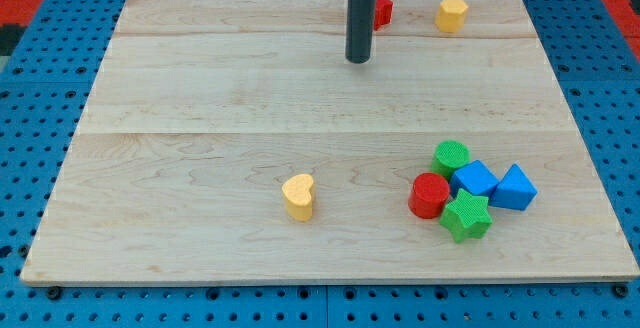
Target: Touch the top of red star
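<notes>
The red star [382, 9] lies near the view's top edge of the wooden board [200, 88], partly hidden behind my rod. My tip [358, 60] rests on the board just below and slightly left of the red star, close to it; I cannot tell if they touch. A yellow hexagon block [452, 14] sits to the right of the red star.
A yellow heart [299, 196] lies at the lower middle. A cluster at the lower right holds a green cylinder [451, 156], a red cylinder [430, 195], a green star [466, 215], a blue cube [475, 179] and a blue triangle [515, 188].
</notes>
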You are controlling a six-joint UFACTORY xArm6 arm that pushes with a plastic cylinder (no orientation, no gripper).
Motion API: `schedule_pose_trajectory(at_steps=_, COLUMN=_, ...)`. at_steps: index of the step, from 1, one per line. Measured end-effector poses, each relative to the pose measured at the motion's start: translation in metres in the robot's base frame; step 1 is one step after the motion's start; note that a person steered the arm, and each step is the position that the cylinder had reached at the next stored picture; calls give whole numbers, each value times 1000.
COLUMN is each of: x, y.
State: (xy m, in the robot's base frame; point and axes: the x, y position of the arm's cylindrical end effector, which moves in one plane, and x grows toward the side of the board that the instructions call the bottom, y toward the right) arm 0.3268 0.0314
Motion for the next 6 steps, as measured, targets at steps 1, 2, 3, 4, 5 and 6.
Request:
schedule_pose_trajectory(at_steps=1, x=-38, y=-69)
schedule_pose_trajectory(at_steps=2, x=-98, y=-71)
schedule_pose_trajectory(at_steps=3, x=-133, y=-65)
schedule_pose_trajectory(at_steps=4, x=-134, y=-21)
schedule_pose_trajectory(at_steps=5, x=-134, y=28)
schedule_pose_trajectory(at_steps=6, x=-134, y=41)
